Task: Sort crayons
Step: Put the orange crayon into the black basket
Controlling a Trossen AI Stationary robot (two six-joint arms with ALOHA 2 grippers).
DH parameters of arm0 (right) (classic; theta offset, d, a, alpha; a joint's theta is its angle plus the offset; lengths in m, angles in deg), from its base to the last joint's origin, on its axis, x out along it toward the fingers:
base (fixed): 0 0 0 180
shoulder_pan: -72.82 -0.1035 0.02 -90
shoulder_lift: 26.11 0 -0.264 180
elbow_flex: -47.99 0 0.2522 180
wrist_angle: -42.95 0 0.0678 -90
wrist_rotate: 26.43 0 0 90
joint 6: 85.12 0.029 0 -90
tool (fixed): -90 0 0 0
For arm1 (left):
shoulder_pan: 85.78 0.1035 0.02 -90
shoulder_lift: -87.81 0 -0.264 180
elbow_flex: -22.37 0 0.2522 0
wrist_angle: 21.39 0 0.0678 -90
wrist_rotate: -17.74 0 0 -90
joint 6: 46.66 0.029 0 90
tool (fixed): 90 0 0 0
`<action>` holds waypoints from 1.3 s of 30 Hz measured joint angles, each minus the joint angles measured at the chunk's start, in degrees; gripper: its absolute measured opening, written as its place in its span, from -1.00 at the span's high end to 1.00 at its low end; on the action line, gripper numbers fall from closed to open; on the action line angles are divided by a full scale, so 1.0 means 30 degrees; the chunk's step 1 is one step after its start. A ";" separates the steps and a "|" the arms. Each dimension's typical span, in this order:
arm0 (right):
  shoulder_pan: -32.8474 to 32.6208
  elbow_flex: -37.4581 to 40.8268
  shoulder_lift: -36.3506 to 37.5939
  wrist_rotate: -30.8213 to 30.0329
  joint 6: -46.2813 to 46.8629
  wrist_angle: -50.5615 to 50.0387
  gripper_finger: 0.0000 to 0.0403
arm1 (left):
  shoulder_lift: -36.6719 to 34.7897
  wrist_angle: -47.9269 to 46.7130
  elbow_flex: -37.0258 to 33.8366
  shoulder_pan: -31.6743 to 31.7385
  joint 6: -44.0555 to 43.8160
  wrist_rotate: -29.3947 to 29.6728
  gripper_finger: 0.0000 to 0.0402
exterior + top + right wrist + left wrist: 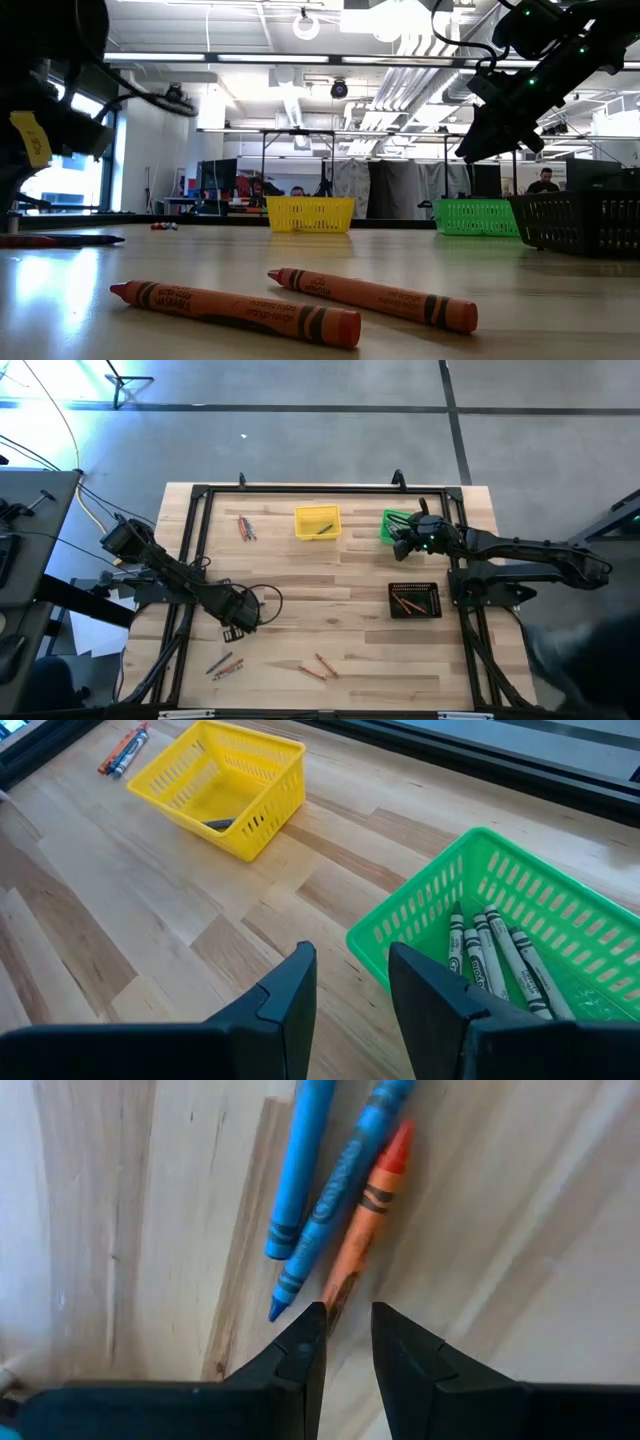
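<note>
Three crayons lie side by side on the wooden table below my left gripper: two blue ones and an orange one. My left arm hides this group in the high view. My left gripper hovers over it, open by a narrow gap, with the orange crayon's blunt end in line with that gap. My right gripper is open and empty beside the green bin, which holds several grey crayons. It also shows in its own wrist view.
A yellow bin with a dark crayon stands at the far middle. A black bin with orange crayons stands at the right. Loose crayons lie at the far left and near the front edge. Those front ones, both orange, also show in the low view.
</note>
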 joint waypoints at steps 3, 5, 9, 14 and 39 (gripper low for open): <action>0.0000 0.0000 0.0006 0.0004 -0.0061 -0.0018 0.40 | -0.0106 0.1108 -0.0829 0.0015 -0.0329 -0.0630 0.65; 0.0000 0.0000 0.0006 0.0004 -0.0061 -0.0021 0.40 | -0.0102 0.1253 -0.1114 0.0007 -0.0512 -0.0680 0.65; 0.0000 0.0000 0.0006 0.0004 -0.0065 -0.0040 0.40 | -0.0109 0.1493 -0.1255 0.0021 -0.0504 -0.0910 0.66; 0.0000 0.0000 0.0006 0.0004 -0.0101 -0.0066 0.40 | -0.0086 0.1754 -0.1298 0.0036 -0.1617 -0.1703 0.80; 0.0000 0.0000 0.0013 0.0004 -0.1084 0.0194 0.40 | -0.1421 0.2238 0.4621 0.2205 0.2776 0.6422 1.00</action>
